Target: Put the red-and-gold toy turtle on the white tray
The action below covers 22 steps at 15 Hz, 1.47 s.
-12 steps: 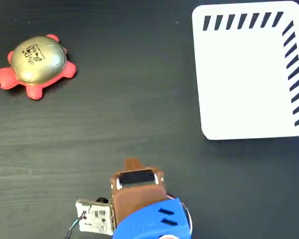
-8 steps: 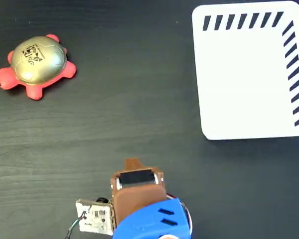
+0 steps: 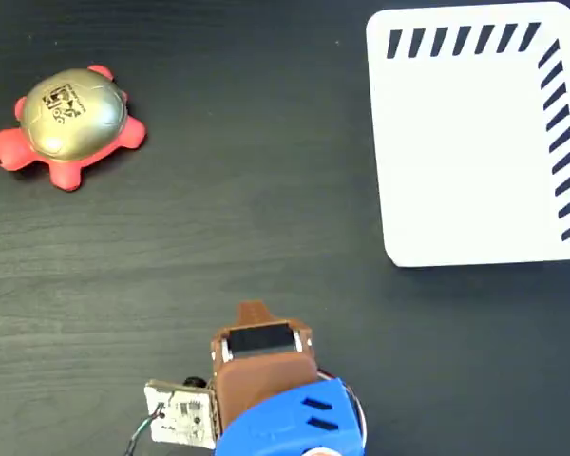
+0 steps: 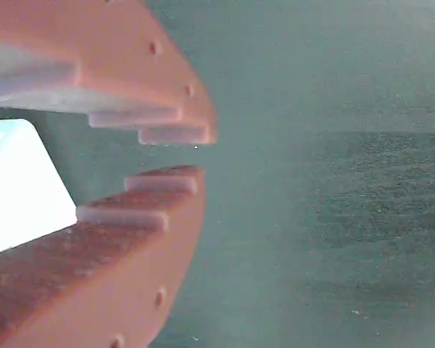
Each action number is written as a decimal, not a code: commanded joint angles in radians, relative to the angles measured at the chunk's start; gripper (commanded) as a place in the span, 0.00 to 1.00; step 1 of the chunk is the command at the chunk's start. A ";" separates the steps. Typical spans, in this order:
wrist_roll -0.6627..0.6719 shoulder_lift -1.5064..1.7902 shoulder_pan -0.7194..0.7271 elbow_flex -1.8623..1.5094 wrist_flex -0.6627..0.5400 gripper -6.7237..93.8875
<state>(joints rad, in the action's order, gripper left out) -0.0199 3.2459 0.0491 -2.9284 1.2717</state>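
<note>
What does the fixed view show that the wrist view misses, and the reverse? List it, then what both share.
Only the fixed view shows the red-and-gold toy turtle at upper left on the dark table, the whole white tray with its black stripes at upper right, and the arm's brown and blue body at the bottom edge.

Only the wrist view shows the gripper close up: toothed orange-brown fingers nearly closed, a narrow gap at the tips, nothing between them.

Both show the table and the tray, of which the wrist view catches only a corner.

Two cameras: one overhead, one on the wrist.
The fixed view looks straight down on the dark table (image 3: 266,190); the wrist view looks close past the gripper (image 4: 192,154). Both show table and tray (image 3: 465,152).
</note>
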 commanded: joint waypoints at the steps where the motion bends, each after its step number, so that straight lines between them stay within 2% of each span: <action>1: -0.014 0.003 0.014 0.009 0.005 0.06; 6: 0.028 -0.025 0.060 0.011 -0.017 0.06; 9: 0.031 -0.334 0.081 0.170 -0.130 0.06; 12: 0.101 -0.704 0.115 0.486 -0.158 0.06; 14: 0.187 -0.943 0.144 0.704 -0.104 0.06; 16: 0.259 -1.203 0.166 0.974 0.005 0.06; 19: 0.322 -1.466 0.218 1.302 0.117 0.06; 22: 0.362 -1.612 0.272 1.459 0.118 0.06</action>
<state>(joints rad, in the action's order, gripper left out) 0.3237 1.6552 0.2915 -1.5907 1.3760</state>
